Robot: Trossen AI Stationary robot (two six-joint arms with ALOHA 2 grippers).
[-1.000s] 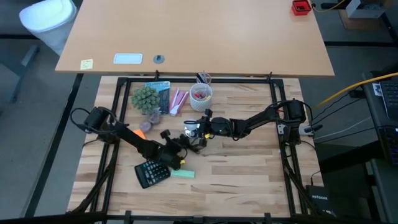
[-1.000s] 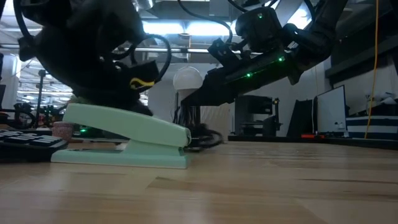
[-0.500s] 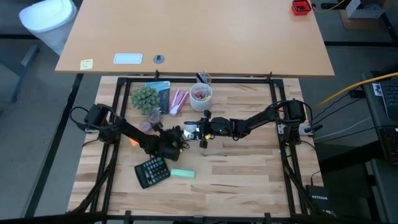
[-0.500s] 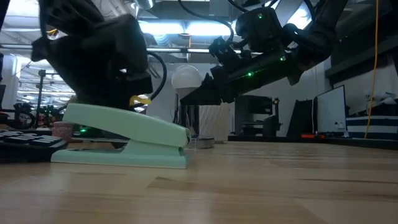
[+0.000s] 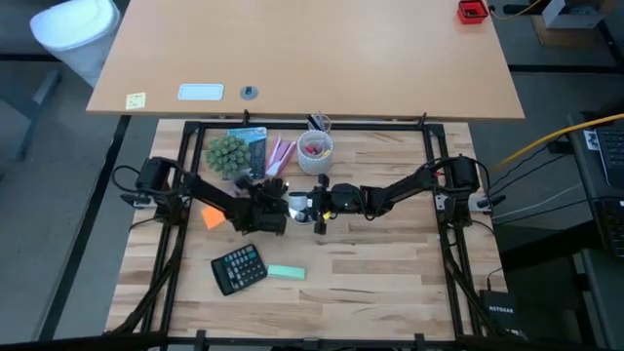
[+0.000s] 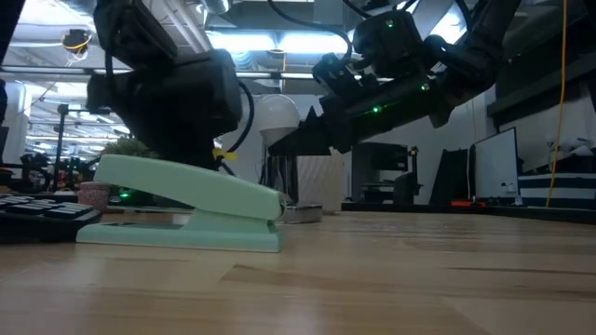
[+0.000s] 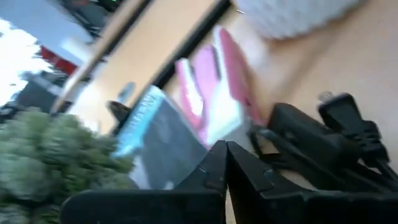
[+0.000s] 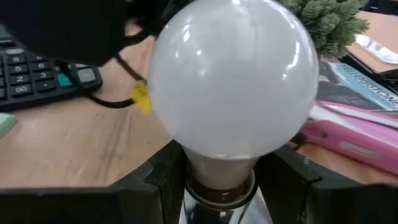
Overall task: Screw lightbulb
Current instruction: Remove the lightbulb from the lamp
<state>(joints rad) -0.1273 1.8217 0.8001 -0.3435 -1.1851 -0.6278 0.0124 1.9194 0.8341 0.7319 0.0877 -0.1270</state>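
Right wrist view, showing the lightbulb [image 8: 233, 81], a smooth, frosted white globe narrowing to a neck, being held at that neck between the jaws of the right gripper [image 8: 217, 183]; a shiny metal collar is showing just beneath the neck. Beside the lightbulb, a dark calculator [image 8: 37, 71] with raised rectangular keys is lying on the pale wood-grain bench [image 8: 81, 149], and a glossy pink case [image 8: 357, 140] is resting near a spiky green plant [image 8: 333, 18]. High view, showing the lightbulb [image 5: 296, 203] raised over mid-bench, the right gripper [image 5: 314, 205] holding it from one side and the left gripper [image 5: 276, 209] lying just beside it on the other. Left wrist view, showing the left gripper's jaws pressed fully together, holding nothing, with a black cord plug [image 7: 348, 121] near them. Low view, showing the lightbulb [image 6: 277, 115] raised above the bench, behind a matte mint-green stapler [image 6: 186, 205] of long wedge shape.
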